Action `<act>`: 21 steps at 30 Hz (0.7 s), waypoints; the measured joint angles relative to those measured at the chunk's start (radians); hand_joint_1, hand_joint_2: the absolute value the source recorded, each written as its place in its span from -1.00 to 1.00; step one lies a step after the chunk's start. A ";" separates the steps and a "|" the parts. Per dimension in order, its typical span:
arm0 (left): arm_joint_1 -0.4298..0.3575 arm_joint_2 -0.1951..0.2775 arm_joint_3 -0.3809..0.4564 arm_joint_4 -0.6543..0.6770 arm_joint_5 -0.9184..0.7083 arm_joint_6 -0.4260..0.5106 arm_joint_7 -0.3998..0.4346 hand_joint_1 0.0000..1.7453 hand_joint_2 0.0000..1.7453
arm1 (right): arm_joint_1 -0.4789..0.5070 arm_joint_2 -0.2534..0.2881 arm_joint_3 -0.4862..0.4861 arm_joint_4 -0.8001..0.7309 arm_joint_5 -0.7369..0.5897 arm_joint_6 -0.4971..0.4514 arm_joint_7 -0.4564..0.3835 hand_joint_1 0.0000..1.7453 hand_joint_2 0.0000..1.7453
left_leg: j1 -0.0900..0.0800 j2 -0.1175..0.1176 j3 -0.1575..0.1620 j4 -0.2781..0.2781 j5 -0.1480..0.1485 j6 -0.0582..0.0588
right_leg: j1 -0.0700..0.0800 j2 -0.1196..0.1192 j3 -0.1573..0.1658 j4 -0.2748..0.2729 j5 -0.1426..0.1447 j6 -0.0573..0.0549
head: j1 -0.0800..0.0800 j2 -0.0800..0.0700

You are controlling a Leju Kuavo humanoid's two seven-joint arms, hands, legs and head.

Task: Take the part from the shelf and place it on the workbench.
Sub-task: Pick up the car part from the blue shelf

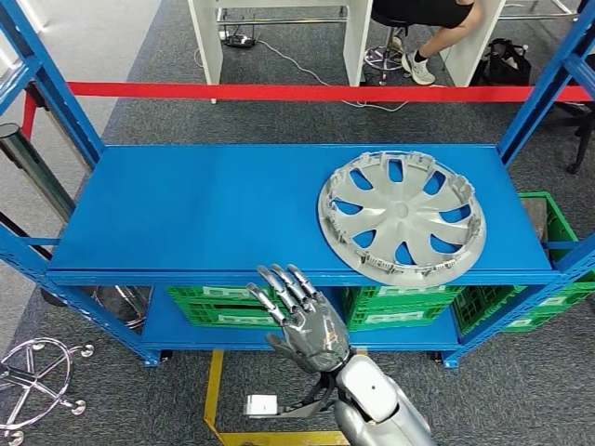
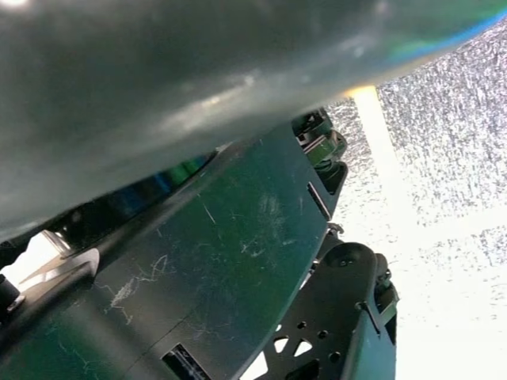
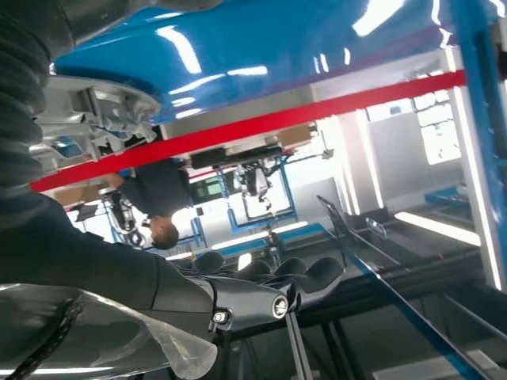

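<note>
The fingers (image 1: 284, 283) of the silver right hand (image 1: 303, 321) are spread apart and extended with nothing between them, their tips level with the front edge of the blue metal shelf (image 1: 210, 209). Beyond the fingers and off to the right, well apart from them, the round silver plastic wheel cover (image 1: 402, 216) lies flat on the shelf board. Below the fingers, green plastic crates (image 1: 393, 307) sit on the lower level, and past the shelf a red strap (image 1: 281, 92) stretches across.
</note>
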 joint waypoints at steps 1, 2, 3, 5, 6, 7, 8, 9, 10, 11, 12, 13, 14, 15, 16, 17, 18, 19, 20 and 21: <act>-0.001 0.000 0.000 0.000 -0.002 0.001 0.002 -1.00 -1.00 | -0.010 0.000 0.000 0.016 0.006 0.000 0.011 -1.00 1.00 | 0.000 0.000 0.000 0.000 0.000 0.000 | 0.000 0.000 0.000 0.000 0.000 0.000 | 0.000 0.000; -0.001 0.000 -0.001 0.000 -0.004 0.002 0.004 -1.00 -1.00 | -0.019 0.000 -0.001 0.031 0.011 0.000 0.025 -1.00 1.00 | 0.000 0.000 0.000 0.000 0.000 0.000 | 0.000 0.000 0.000 0.000 0.000 0.000 | 0.000 0.000; -0.002 0.000 -0.001 0.000 -0.006 0.003 0.006 -1.00 -1.00 | -0.029 0.000 -0.001 0.045 0.018 0.000 0.041 -1.00 1.00 | 0.000 0.000 0.000 0.000 0.000 0.000 | 0.000 0.000 0.000 0.000 0.000 0.000 | 0.000 0.000; -0.003 0.000 -0.002 0.000 -0.013 0.004 0.009 -1.00 -1.00 | -0.048 0.000 -0.001 0.077 0.032 0.000 0.083 -1.00 1.00 | 0.000 0.000 0.000 0.000 0.000 0.000 | 0.000 0.000 0.000 0.000 0.000 0.000 | 0.000 0.000; -0.003 0.000 -0.002 0.000 -0.016 0.004 0.010 -1.00 -1.00 | -0.057 0.000 -0.001 0.094 0.037 0.000 0.101 -1.00 1.00 | 0.000 0.000 0.000 0.000 0.000 0.000 | 0.000 0.000 0.000 0.000 0.000 0.000 | 0.000 0.000; -0.003 0.000 -0.003 0.000 -0.018 0.005 0.011 -1.00 -1.00 | -0.067 -0.001 -0.001 0.109 0.041 0.000 0.115 -1.00 1.00 | 0.000 0.000 0.000 0.000 0.000 0.000 | 0.000 0.000 0.000 0.000 0.000 0.000 | 0.000 0.000; -0.004 0.000 -0.003 0.000 -0.019 0.005 0.011 -1.00 -1.00 | -0.075 -0.001 -0.001 0.123 0.042 0.000 0.124 -1.00 1.00 | 0.000 0.000 0.000 0.000 0.000 0.000 | 0.000 0.000 0.000 0.000 0.000 0.000 | 0.000 0.000; -0.004 0.000 -0.003 0.000 -0.019 0.005 0.011 -1.00 -1.00 | -0.082 -0.001 -0.001 0.133 0.043 0.000 0.128 -1.00 1.00 | 0.000 0.000 0.000 0.000 0.000 0.000 | 0.000 0.000 0.000 0.000 0.000 0.000 | 0.000 0.000; -0.004 0.000 -0.003 0.000 -0.019 0.006 0.012 -1.00 -1.00 | -0.087 -0.001 -0.001 0.141 0.044 0.000 0.131 -1.00 1.00 | 0.000 0.000 0.000 0.000 0.000 0.000 | 0.000 0.000 0.000 0.000 0.000 0.000 | 0.000 0.000; -0.004 0.000 -0.003 0.000 -0.019 0.006 0.012 -1.00 -1.00 | -0.091 -0.001 -0.001 0.147 0.044 0.000 0.131 -1.00 1.00 | 0.000 0.000 0.000 0.000 0.000 0.000 | 0.000 0.000 0.000 0.000 0.000 0.000 | 0.000 0.000; -0.004 0.000 -0.003 0.000 -0.019 0.006 0.012 -1.00 -1.00 | -0.093 -0.001 -0.001 0.153 0.045 0.000 0.133 -1.00 1.00 | 0.000 0.000 0.000 0.000 0.000 0.000 | 0.000 0.000 0.000 0.000 0.000 0.000 | 0.000 0.000; -0.004 0.000 -0.003 0.000 -0.020 0.006 0.012 -1.00 -1.00 | -0.095 -0.001 -0.001 0.158 0.045 0.000 0.137 -1.00 1.00 | 0.000 0.000 0.000 0.000 0.000 0.000 | 0.000 0.000 0.000 0.000 0.000 0.000 | 0.000 0.000; -0.004 0.000 -0.003 0.000 -0.020 0.007 0.012 -1.00 -1.00 | -0.098 -0.002 -0.001 0.163 0.046 0.000 0.144 -1.00 1.00 | 0.000 0.000 0.000 0.000 0.000 0.000 | 0.000 0.000 0.000 0.000 0.000 0.000 | 0.000 0.000; -0.004 0.000 -0.003 0.000 -0.021 0.007 0.012 -1.00 -1.00 | -0.102 -0.002 -0.001 0.169 0.048 0.000 0.153 -1.00 1.00 | 0.000 0.000 0.000 0.000 0.000 0.000 | 0.000 0.000 0.000 0.000 0.000 0.000 | 0.000 0.000; -0.004 0.000 -0.003 0.000 -0.023 0.007 0.013 -1.00 -1.00 | -0.107 -0.002 -0.001 0.176 0.048 0.000 0.164 -1.00 1.00 | 0.000 0.000 0.000 0.000 0.000 0.000 | 0.000 0.000 0.000 0.000 0.000 0.000 | 0.000 0.000; -0.004 0.000 -0.003 0.000 -0.025 0.007 0.015 -1.00 -1.00 | -0.113 -0.004 -0.001 0.182 0.049 0.000 0.174 -1.00 1.00 | 0.000 0.000 0.000 0.000 0.000 0.000 | 0.000 0.000 0.000 0.000 0.000 0.000 | 0.000 0.000; -0.004 0.000 -0.003 0.000 -0.028 0.007 0.018 -1.00 -1.00 | -0.119 -0.006 -0.001 0.188 0.048 0.000 0.182 -1.00 1.00 | 0.000 0.000 0.000 0.000 0.000 0.000 | 0.000 0.000 0.000 0.000 0.000 0.000 | 0.000 0.000; -0.004 0.000 -0.003 0.000 -0.030 0.007 0.021 -1.00 -1.00 | -0.126 -0.008 -0.002 0.193 0.046 0.000 0.188 -1.00 1.00 | 0.000 0.000 0.000 0.000 0.000 0.000 | 0.000 0.000 0.000 0.000 0.000 0.000 | 0.000 0.000; -0.005 0.000 -0.003 0.000 -0.031 0.007 0.024 -1.00 -1.00 | -0.133 -0.011 -0.004 0.197 0.045 0.000 0.193 -1.00 1.00 | 0.000 0.000 0.000 0.000 0.000 0.000 | 0.000 0.000 0.000 0.000 0.000 0.000 | 0.000 0.000; -0.005 0.000 -0.003 0.000 -0.032 0.009 0.027 -1.00 -1.00 | -0.139 -0.014 -0.007 0.200 0.043 0.000 0.195 -1.00 1.00 | 0.000 0.000 0.000 0.000 0.000 0.000 | 0.000 0.000 0.000 0.000 0.000 0.000 | 0.000 0.000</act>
